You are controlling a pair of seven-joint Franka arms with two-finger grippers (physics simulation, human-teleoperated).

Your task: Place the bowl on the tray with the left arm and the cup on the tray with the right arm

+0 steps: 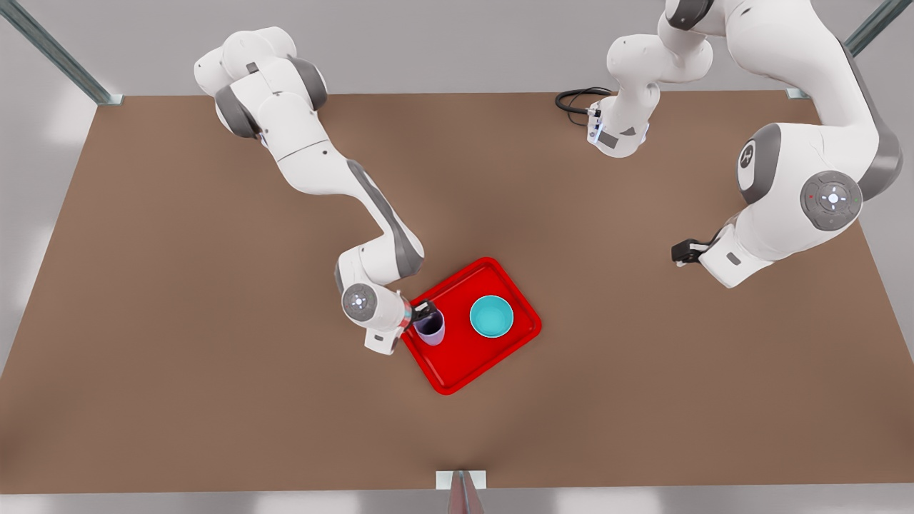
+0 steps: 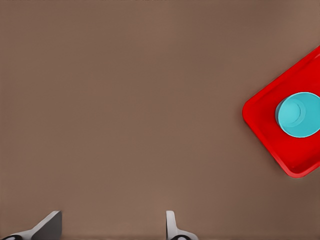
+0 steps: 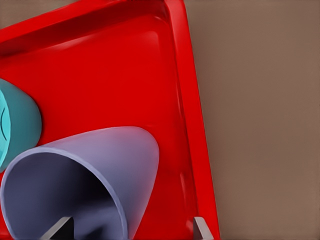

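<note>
Both vessels were on the red tray [image 1: 493,357] in the front view: the teal bowl [image 1: 491,317] sat free toward that view's right, and the lavender cup [image 1: 430,328] stood near the tray's left edge with the right gripper [image 1: 424,311] at its rim. The left gripper [image 1: 684,252] hung well apart, over bare table [image 1: 214,392], waiting.

From the left wrist, its fingers [image 2: 171,224] stood spread with nothing between them; the bowl [image 2: 299,114] rested inside the tray's corner [image 2: 260,120].

From the right wrist, one finger [image 3: 200,229] lay outside the cup's wall [image 3: 125,155] and one inside, straddling it; they stood wide open, not pinching it. I judged only a straight lift remained, without tipping the cup.
</note>
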